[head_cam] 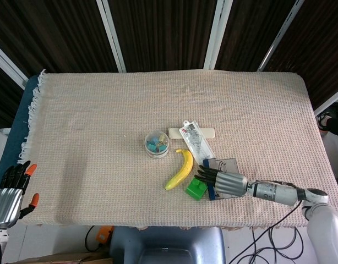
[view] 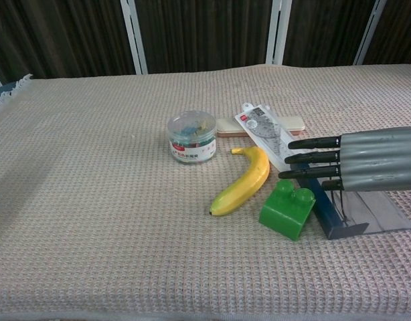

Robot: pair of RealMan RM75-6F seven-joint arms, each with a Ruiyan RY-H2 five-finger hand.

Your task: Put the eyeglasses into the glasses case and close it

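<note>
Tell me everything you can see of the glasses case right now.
The glasses case lies near the front right of the table, just right of the green toy block, which looks to touch its dark blue end. It shows a dark blue part and a clear, grey-tinted flat panel, plastic by its look. The right hand, fingers straight and pointing left, hovers over it and hides much of it in both views. Whether the hand touches it, and whether the glasses are inside, cannot be told.

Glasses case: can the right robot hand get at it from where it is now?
Probably yes. The right robot hand is stretched flat right over the glasses case, fingers apart, nothing between them. The green block sits against the case's near-left side and may crowd a grip there.
</note>
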